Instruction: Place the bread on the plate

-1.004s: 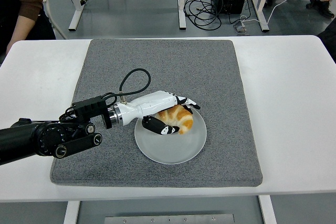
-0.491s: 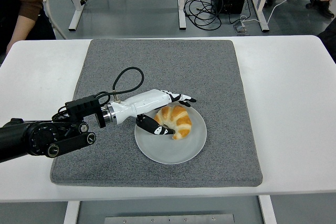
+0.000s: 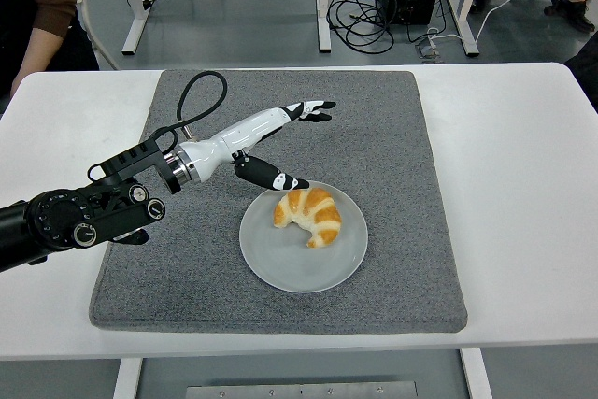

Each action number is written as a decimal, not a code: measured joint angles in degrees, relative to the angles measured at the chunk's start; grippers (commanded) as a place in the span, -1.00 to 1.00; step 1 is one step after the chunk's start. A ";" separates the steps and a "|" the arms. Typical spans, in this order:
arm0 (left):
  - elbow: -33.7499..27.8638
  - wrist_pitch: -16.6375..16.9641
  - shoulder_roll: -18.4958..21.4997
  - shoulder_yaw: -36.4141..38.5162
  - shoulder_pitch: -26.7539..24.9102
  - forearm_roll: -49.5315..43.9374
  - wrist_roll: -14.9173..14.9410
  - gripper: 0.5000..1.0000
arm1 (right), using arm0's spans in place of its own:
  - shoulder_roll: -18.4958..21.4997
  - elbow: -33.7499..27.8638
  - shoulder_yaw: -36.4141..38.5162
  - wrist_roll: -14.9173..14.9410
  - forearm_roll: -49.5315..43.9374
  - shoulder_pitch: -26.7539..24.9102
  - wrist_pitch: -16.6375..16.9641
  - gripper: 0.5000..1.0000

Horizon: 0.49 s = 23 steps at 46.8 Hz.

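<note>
Above the plate's 11 o'clock rim, the left hand's fingers (image 3: pixel 313 109) are spread and hold nothing; thumb juts toward the bread, not touching it; half a second ago they still flanked the croissant, a second ago they gripped it; the left hand (image 3: pixel 276 142) has lifted clear and swung toward 12 o'clock over the grey mat (image 3: pixel 392 137); bread (image 3: pixel 308 215) lies on the plate (image 3: pixel 299 268), toward 1 o'clock of centre; placement looks done; right arm unseen.
</note>
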 measured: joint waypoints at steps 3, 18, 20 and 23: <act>0.09 -0.72 0.09 -0.61 -0.42 -2.80 0.00 0.62 | 0.00 0.00 0.00 0.00 0.00 0.00 0.00 1.00; 2.67 -10.76 2.77 -6.21 -4.17 -16.38 0.00 0.62 | 0.00 0.00 0.00 0.00 0.00 0.01 0.00 1.00; 3.69 -12.58 2.93 -7.15 -4.55 -17.77 0.00 0.62 | 0.00 0.00 0.00 0.00 0.00 0.06 0.00 1.00; 5.59 -15.19 3.00 -8.69 -4.65 -19.50 0.23 0.62 | 0.00 0.00 0.00 0.00 0.00 0.07 0.00 1.00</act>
